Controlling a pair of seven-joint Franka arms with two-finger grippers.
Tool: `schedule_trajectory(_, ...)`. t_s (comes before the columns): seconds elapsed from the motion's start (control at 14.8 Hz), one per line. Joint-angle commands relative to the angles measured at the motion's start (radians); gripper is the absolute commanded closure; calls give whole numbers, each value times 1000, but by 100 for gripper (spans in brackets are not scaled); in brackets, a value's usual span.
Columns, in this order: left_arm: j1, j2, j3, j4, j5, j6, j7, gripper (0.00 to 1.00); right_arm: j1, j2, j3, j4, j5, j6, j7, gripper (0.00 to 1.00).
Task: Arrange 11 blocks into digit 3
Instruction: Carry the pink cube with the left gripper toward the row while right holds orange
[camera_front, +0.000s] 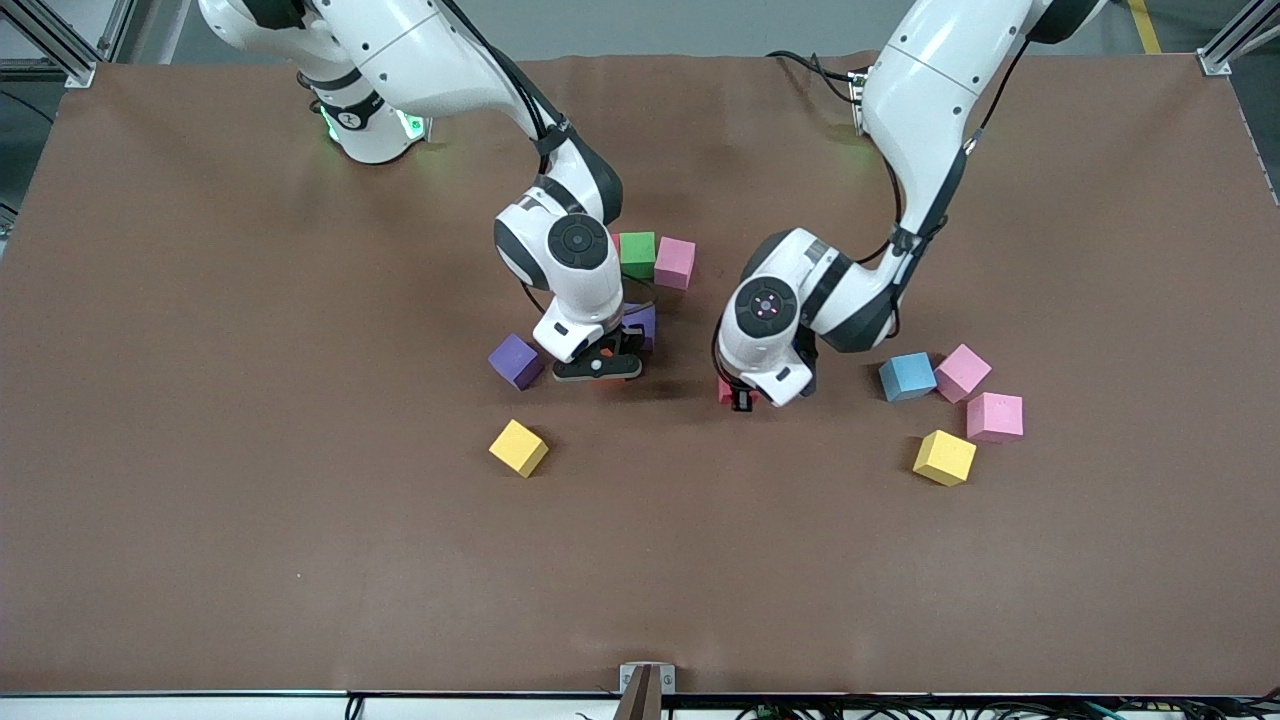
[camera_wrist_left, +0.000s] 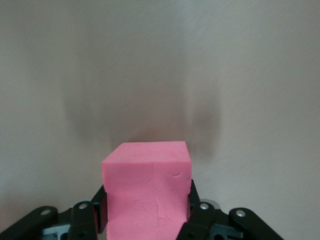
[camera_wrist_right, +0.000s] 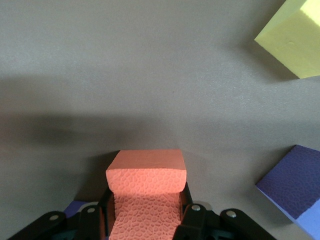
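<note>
Gripping an orange foam cube (camera_wrist_right: 145, 200), right gripper (camera_wrist_right: 145, 212) clamped beside a purple foam cube (camera_front: 517, 360), left gripper (camera_wrist_left: 147, 212) clamped on a pink, possibly red, foam cube (camera_wrist_left: 148, 200).

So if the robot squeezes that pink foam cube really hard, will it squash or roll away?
The pink foam cube in the left gripper would probably squash a little: its face shows small dents and creases. It likely won't roll, since its sides look flat with sharp edges. It seems light, as the thin fingers hold it by two sides alone.
</note>
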Motion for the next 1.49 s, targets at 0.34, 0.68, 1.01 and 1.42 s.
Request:
schedule_trajectory(0.34,-102,-51,-19,-107,13,95,-139,63,-11,-40,-10,-44,-19,13,-20,95)
schedule_trajectory(0.68,-119,-38,-19,-102,44,119,-188,63,-11,-41,-10,-50,-18,-2,-14,95)
schedule_trajectory(1.01,-141,-31,-20,-96,42,139,-191,63,-8,-49,-9,-53,-16,-18,-6,95)
schedule_trajectory(1.42,-147,-19,-20,-82,41,175,-195,63,1,-55,-9,-55,-15,-24,0,95)
